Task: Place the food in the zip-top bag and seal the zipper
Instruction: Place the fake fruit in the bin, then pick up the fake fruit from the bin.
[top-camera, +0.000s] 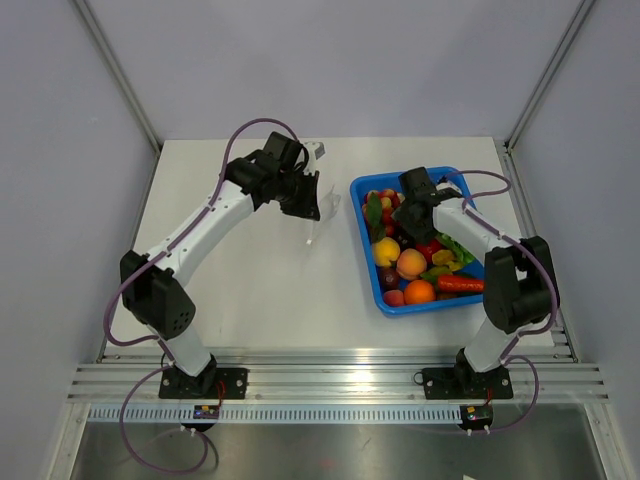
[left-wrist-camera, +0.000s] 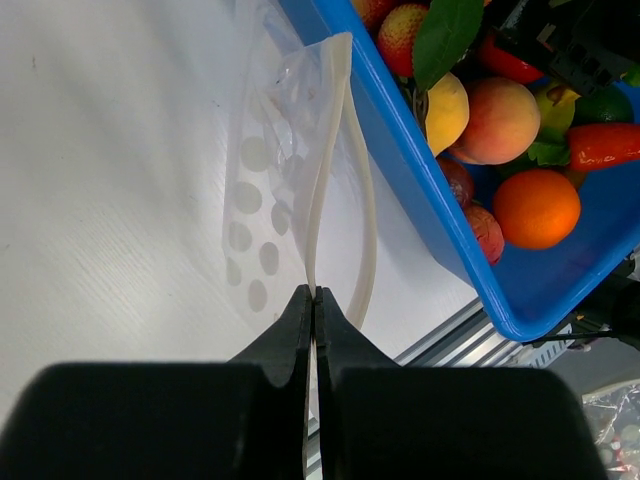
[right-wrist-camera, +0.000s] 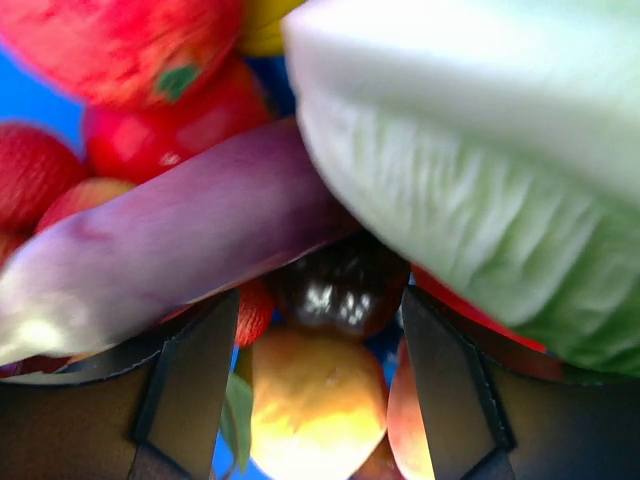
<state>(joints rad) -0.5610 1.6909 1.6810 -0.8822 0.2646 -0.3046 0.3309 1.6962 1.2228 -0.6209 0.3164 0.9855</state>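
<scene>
Looking down from the top camera, a small tag (top-camera: 207, 411) at the left arm's base is too small to read. The blue tray (top-camera: 366, 250) sits on the white table (top-camera: 250, 290), heaped with toy produce, with an orange (top-camera: 419, 291) and a peach (top-camera: 411, 263) toward its near end. The right gripper (top-camera: 425, 207) hangs over the tray's far half. The left gripper (top-camera: 318, 203) is just left of the tray's far corner and has the zip-top bag (top-camera: 322, 215). From the left wrist, the left gripper (left-wrist-camera: 313, 297) is clenched on the zipper (left-wrist-camera: 332, 150). The bag's (left-wrist-camera: 275, 140) two mouth strips are parted, one straight and one bowed, alongside the tray's (left-wrist-camera: 400, 160) outer wall. The peach (left-wrist-camera: 500, 120) and orange (left-wrist-camera: 536, 207) lie inside that wall. From the right wrist, the right gripper (right-wrist-camera: 320, 345) is released, its jaws apart on either side of the food (right-wrist-camera: 340, 285). This glossy dark fruit is in the tray, wedged beneath a purple eggplant piece (right-wrist-camera: 170, 240) and the pale green cabbage (right-wrist-camera: 470, 150), with a yellow-orange fruit (right-wrist-camera: 315, 400) just nearer. Whether the pads touch the food cannot be told.
</scene>
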